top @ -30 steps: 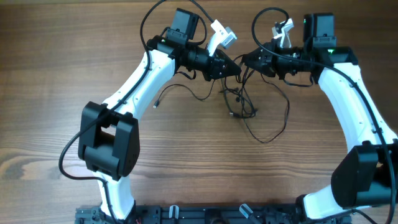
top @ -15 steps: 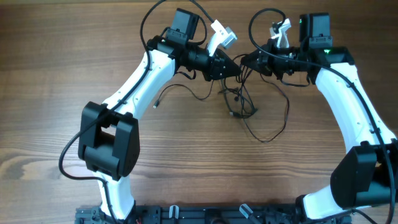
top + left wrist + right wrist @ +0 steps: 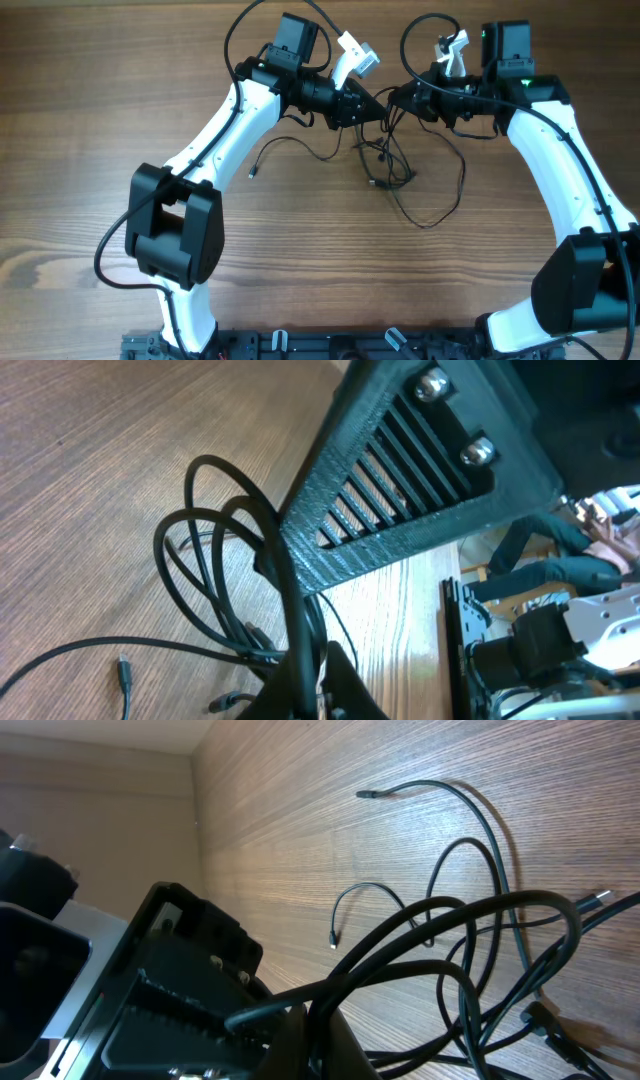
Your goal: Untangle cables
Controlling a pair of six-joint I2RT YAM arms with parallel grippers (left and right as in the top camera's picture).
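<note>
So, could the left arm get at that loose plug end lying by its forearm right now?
Probably not yet: the left gripper looks shut on the cables, tip to tip with the right gripper. The plug end lies uncovered on the table, so after letting go it should be reachable.
</note>
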